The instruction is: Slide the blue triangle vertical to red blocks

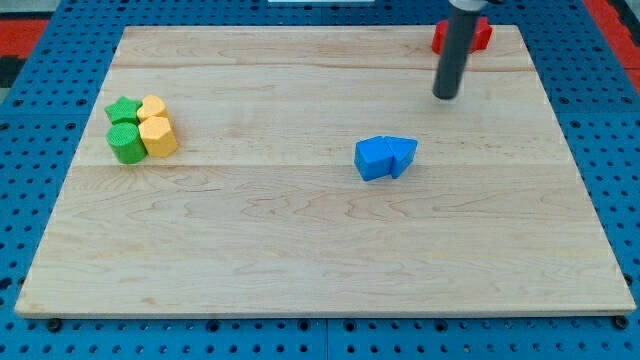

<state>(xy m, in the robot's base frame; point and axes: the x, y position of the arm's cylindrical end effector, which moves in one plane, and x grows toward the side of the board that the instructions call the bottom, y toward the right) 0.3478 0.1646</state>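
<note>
Broadly, one wooden table (300, 250) fills most of the view, lying on a blue pegboard (30, 150); one dark rod comes down from the view's top right, and my tip (445, 97) sits on the bare wood, apart from every block; the arm carries no end effector, only this rod, so nothing opens or shuts. Seven or so blocks show, in three groups. Two blue ones lie just right of the table's middle, touching side by side: a blue block (372, 158) on the view's left and the blue triangle (403, 153) on the view's right; both are below and to the left of my tip, well apart from it. Red blocks (478, 35) sit at the top right edge, partly hidden behind the rod, so their count and shape cannot be told. Four blocks cluster at the view's left, touching: a green star (123, 110), a green cylinder (125, 143), a yellow block (152, 107) and a yellow hexagon (158, 136).
</note>
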